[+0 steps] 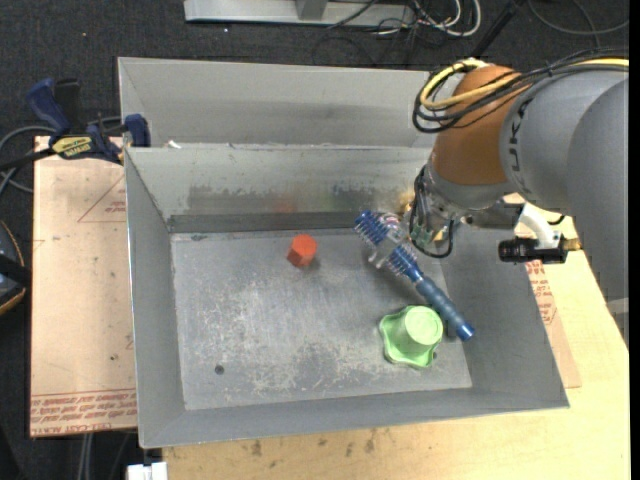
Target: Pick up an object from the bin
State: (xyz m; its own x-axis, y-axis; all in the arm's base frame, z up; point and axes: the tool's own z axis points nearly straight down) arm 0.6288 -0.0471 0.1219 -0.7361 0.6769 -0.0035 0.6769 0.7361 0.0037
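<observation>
We see the claw low in the far right of the bin, at the bristle end of a blue brush. Whether it is released or clenched we cannot tell. The brush lies slanted, and its slim handle ends just beside a green cup-like piece. We judge the brush to be the target, as it lies nearest. A red block sits apart on the left.

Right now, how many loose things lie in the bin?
3. A red block near the back wall, a blue brush slanting on the right, a green cup by the brush's handle end, front right. The arm may hide others.
</observation>
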